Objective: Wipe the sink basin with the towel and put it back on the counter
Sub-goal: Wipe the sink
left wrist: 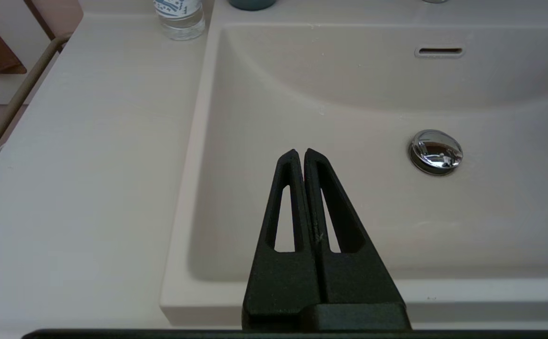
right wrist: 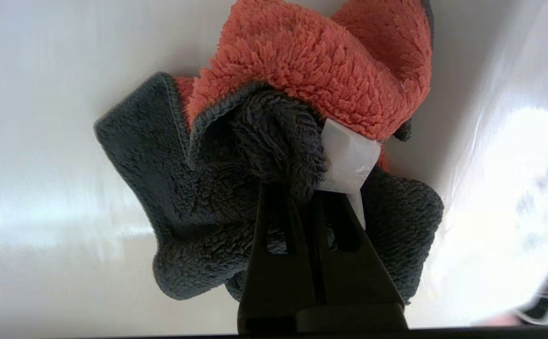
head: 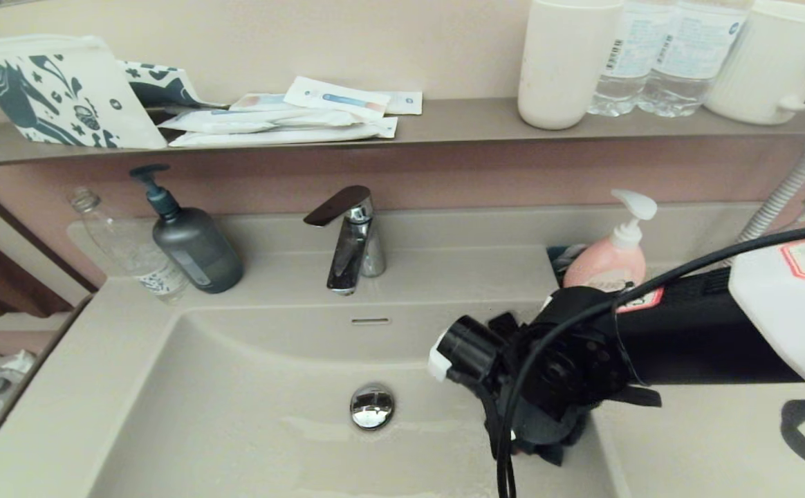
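The towel (right wrist: 274,179), bunched grey with orange showing, pressed against the sink basin (head: 250,408) at its right side, clamped in my right pincer (right wrist: 309,188) for wiping. My left pincer (left wrist: 301,155) hovered closed, empty, over the basin's near left.

Your right arm (head: 707,325) reached in from the right side, its wrist bent so that the right gripper (right wrist: 302,188) pointed downward. Its two fingers (right wrist: 278,221) were pressed together on the towel (right wrist: 208,188), with grey and orange folds bunched around the tips. Your left gripper (left wrist: 300,153) hung apart from it, its fingers (left wrist: 286,197) closed flat against each other with nothing between them.
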### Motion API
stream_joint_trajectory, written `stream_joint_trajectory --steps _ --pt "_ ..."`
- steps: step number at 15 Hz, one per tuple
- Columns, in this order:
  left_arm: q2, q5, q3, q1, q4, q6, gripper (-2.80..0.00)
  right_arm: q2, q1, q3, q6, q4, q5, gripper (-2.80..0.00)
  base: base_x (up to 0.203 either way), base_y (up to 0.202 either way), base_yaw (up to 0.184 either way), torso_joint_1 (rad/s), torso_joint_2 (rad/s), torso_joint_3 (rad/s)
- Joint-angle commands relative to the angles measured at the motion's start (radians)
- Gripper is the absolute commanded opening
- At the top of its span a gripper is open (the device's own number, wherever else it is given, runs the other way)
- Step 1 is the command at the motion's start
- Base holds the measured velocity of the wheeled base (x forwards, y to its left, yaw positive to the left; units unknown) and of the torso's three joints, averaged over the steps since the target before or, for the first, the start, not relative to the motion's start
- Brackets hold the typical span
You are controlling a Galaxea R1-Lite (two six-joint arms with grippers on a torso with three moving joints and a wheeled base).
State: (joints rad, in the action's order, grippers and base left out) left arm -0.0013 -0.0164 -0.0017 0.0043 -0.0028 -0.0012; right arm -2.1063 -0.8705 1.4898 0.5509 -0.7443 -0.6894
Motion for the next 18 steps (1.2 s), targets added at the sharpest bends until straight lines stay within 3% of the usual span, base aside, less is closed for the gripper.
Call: stream_joint_trajectory --steps 1,6,9,14,18 --pt "0.001 0.0 0.0 0.0 0.0 0.0 -2.8 0.064 -0.049 -0.064 0.012 -0.005 -0.003 -2.8 0.0 0.0 0.0 0.0 0.0 0.0" --pt "0.001 0.0 0.0 0.0 0.0 0.0 -2.8 0.091 -0.199 -0.19 0.12 -0.044 0.0 -2.8 0.0 0.0 0.0 0.0 0.0 0.0" --pt "0.001 0.0 0.0 0.0 0.0 0.0 -2.8 0.054 -0.206 -0.192 0.131 -0.041 0.018 -2.8 0.0 0.0 0.0 0.0 0.0 0.0" --pt "0.001 0.0 0.0 0.0 0.0 0.0 -2.8 -0.006 -0.083 -0.151 0.082 0.025 0.014 -2.8 0.0 0.0 0.0 0.0 0.0 0.0" --pt "0.001 0.0 0.0 0.0 0.0 0.0 -2.8 -0.073 0.032 0.04 0.001 0.077 0.014 -2.8 0.0 0.0 0.0 0.0 0.0 0.0"
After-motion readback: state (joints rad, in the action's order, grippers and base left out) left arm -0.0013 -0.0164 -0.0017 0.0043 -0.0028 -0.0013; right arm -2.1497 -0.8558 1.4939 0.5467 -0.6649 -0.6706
